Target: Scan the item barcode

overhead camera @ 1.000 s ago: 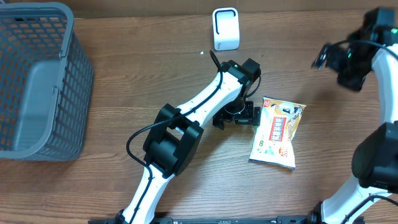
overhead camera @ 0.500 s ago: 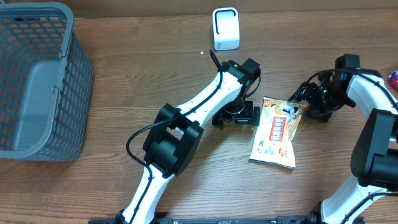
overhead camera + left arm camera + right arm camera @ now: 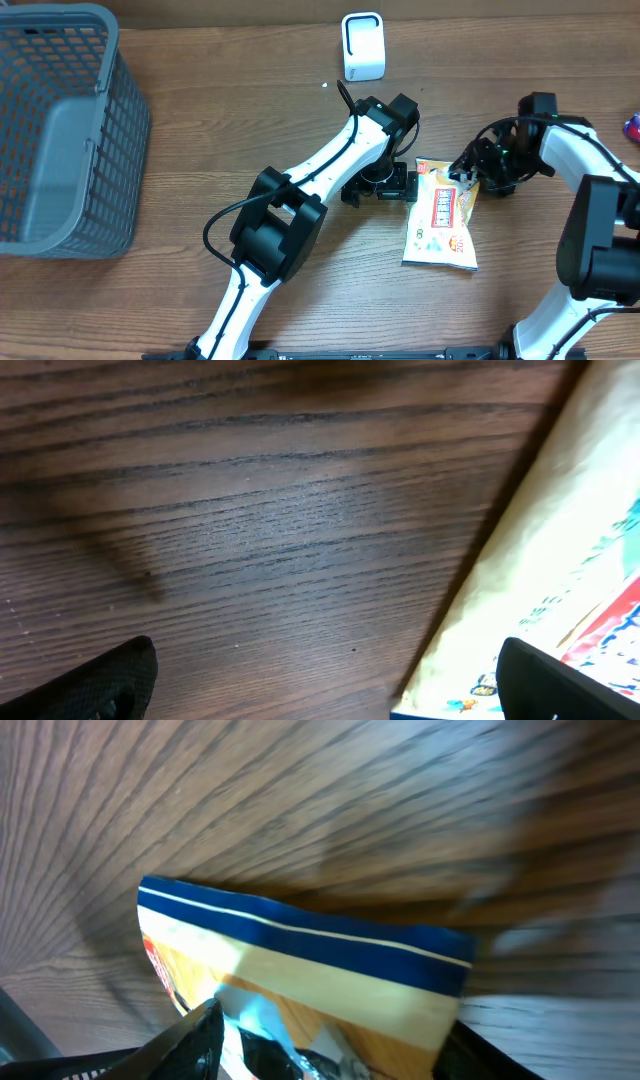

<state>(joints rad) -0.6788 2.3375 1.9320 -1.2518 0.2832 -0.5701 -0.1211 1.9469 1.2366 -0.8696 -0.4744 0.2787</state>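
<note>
The item is a flat yellow snack packet (image 3: 442, 215) with a blue band, lying on the wooden table. My right gripper (image 3: 472, 172) is down on its top right corner. In the right wrist view the packet's end (image 3: 300, 940) bunches up between the two black fingers, and my right gripper (image 3: 330, 1050) is closing on it. My left gripper (image 3: 380, 187) rests open on the table at the packet's left edge. In the left wrist view the packet (image 3: 560, 560) fills the right side, with one fingertip (image 3: 560, 685) over it. No barcode shows.
A white scanner stand (image 3: 362, 46) sits at the table's far edge, beyond the left arm. A large grey mesh basket (image 3: 60, 130) occupies the far left. A small coloured object (image 3: 632, 125) peeks in at the right edge.
My right arm swung down from the upper right onto the packet's top corner and its jaws closed in. The packet shifted slightly left. The left arm stayed still.
</note>
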